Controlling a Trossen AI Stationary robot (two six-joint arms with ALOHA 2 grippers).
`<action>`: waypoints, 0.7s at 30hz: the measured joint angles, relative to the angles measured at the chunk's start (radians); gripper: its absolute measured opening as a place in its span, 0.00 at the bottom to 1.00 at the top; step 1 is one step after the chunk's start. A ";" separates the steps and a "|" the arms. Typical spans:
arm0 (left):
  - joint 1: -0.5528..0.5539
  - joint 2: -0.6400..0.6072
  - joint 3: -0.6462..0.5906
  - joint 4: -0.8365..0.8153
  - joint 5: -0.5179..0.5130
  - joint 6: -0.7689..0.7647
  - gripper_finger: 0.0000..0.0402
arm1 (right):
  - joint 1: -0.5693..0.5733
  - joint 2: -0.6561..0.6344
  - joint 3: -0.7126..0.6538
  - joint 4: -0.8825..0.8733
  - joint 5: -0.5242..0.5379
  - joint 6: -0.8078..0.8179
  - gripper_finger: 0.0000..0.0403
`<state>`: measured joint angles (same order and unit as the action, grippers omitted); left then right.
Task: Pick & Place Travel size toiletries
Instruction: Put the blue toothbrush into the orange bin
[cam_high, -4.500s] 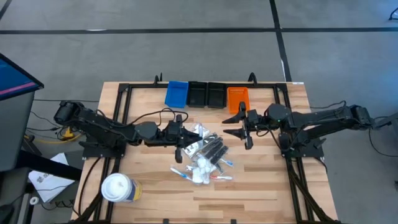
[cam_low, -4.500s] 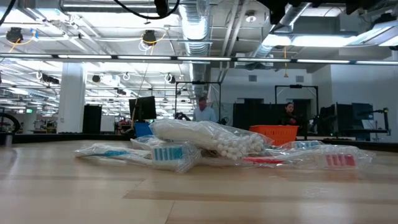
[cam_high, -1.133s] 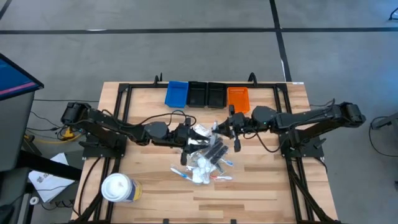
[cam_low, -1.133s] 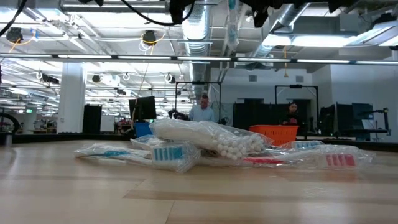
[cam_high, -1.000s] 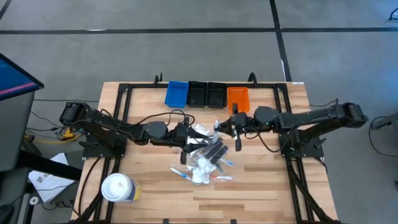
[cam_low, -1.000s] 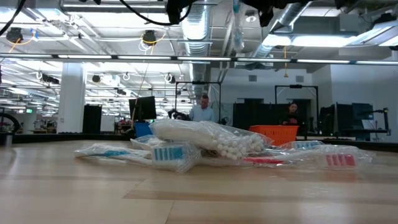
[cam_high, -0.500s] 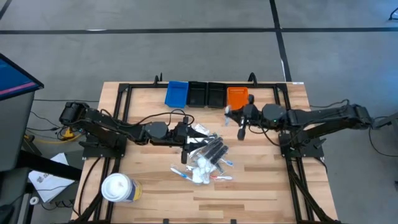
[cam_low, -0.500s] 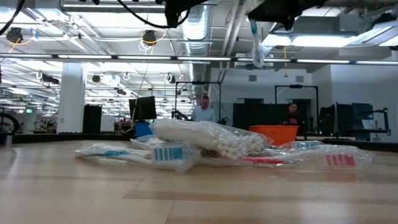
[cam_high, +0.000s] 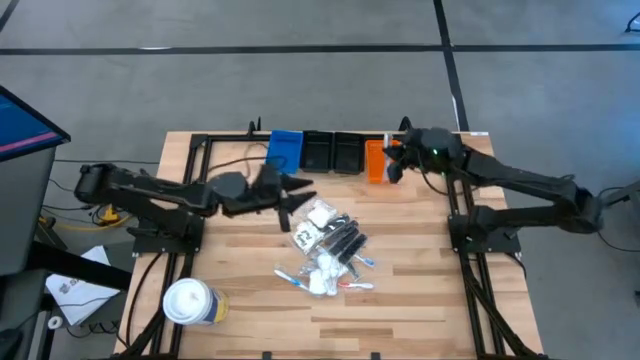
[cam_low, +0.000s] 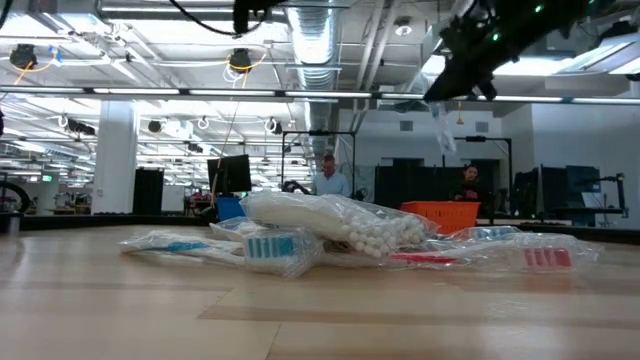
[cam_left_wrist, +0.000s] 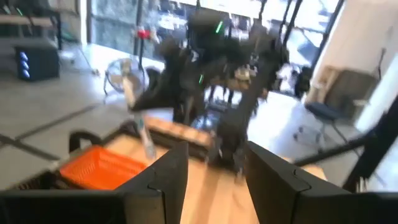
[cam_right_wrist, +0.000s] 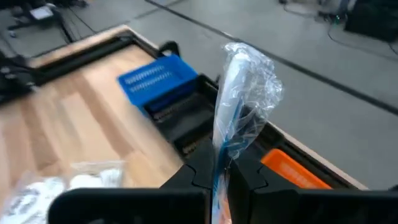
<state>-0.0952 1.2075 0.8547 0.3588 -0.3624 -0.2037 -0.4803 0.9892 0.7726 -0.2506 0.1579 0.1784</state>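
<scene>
Wood table (cam_high: 420, 300): toiletry pile (cam_high: 330, 250) at centre. Left gripper (cam_high: 293, 200) above pile's rear-left edge, fingers apart, nothing btwn them. Right gripper (cam_high: 392, 160) over orange bin (cam_high: 376, 160), clamped on clear sachet (cam_right_wrist: 239, 106) w/ blue stick inside.

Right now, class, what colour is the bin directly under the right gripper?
Orange bin, below the right gripper; the high view shows it best.

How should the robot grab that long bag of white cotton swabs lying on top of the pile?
Grip the cotton swab bag across its narrow middle, coming straight down from above. It lies flat and long on top of the pile of toiletries, so its sides are free while other packets crowd underneath. The open left gripper hangs closest; the right gripper is shut on a wrapped toothbrush.
</scene>
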 joint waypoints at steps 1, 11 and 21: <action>-0.005 -0.020 0.000 -0.006 -0.012 0.008 0.36 | -0.040 0.021 0.010 -0.005 -0.022 -0.001 0.02; -0.098 -0.041 0.000 -0.042 -0.016 0.036 0.36 | -0.261 0.385 0.301 -0.193 -0.132 -0.045 0.02; -0.134 -0.041 0.000 -0.037 -0.019 0.042 0.36 | -0.294 0.597 0.467 -0.294 -0.131 -0.116 0.03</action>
<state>-0.2287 1.1666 0.8547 0.3218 -0.3813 -0.1619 -0.7742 1.5860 1.2399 -0.5444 0.0271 0.0621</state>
